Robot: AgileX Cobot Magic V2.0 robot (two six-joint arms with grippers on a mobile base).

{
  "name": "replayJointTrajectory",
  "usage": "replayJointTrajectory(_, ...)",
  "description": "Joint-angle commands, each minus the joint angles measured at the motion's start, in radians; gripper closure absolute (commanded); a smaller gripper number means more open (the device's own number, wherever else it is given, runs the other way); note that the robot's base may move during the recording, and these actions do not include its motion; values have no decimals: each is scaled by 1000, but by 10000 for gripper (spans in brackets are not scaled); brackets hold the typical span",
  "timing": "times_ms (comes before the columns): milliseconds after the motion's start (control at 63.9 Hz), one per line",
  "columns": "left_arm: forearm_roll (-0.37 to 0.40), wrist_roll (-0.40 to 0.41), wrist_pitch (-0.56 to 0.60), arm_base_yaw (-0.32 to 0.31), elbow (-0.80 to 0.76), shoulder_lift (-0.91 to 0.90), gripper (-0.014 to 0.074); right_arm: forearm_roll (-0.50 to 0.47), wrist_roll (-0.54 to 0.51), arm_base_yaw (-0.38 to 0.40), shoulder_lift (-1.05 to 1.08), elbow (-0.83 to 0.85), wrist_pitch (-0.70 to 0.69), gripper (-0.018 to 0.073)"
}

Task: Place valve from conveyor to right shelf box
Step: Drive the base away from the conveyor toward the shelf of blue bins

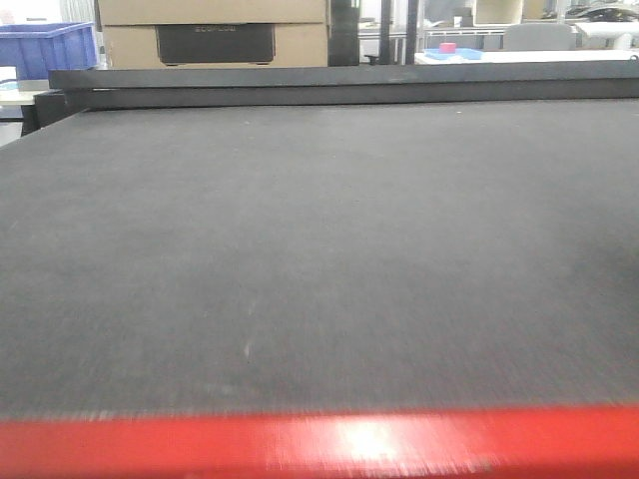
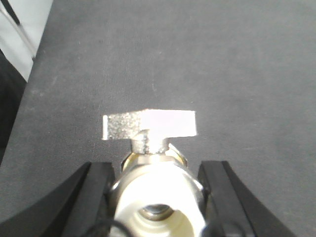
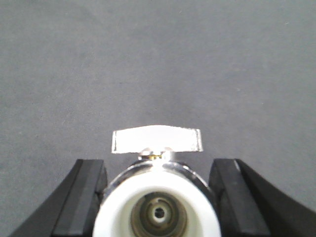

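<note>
1. Currently, the left gripper (image 2: 158, 168) is clamping a silver metal valve with a flat rectangular handle and a white round collar, the left valve (image 2: 158, 192). Its black fingers (image 2: 96, 197) are sitting narrow and pressing on either side of the body.
2. The left valve's handle is lying crosswise at the far end, while the white collar is facing the wrist camera.
3. The right gripper (image 3: 159, 163) is gripping a second silver valve of the same build, the right valve (image 3: 158, 192). Its black fingers (image 3: 84, 197) are closing tight against the rounded body on both sides.
4. Both valves are sitting over the wide, dark grey, finely woven conveyor belt (image 1: 319, 249), which is filling the background of both wrist views. Whether either valve is touching the belt, I cannot tell.
5. The conveyor's red painted frame (image 1: 319, 444) is running along the near edge in the front view, and a dark rail (image 1: 339, 85) is bordering the far edge.
6. Beyond the rail, brown cardboard boxes (image 1: 215, 30) are standing stacked, and a blue plastic crate (image 1: 45, 45) is sitting at the far left.
</note>
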State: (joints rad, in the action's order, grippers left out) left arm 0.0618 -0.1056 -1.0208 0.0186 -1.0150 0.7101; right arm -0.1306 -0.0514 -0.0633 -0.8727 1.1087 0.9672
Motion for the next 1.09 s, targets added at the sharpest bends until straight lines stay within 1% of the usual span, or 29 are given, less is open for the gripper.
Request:
replayJointTrajectory(0,12,4,88,-5,-6,-7,707,1,1,2,10,8,-105,727)
replayJointTrajectory(203,12,4,133,-5,-6,-7,707,1,1,2,10,8,-167,727)
replayJointTrajectory(313,12,4,149,-5,-6,-7,707,1,1,2,10,8,-169,727)
replayJointTrajectory(1079,12,4,149,-5,-6,-7,707,1,1,2,10,8,-169,727)
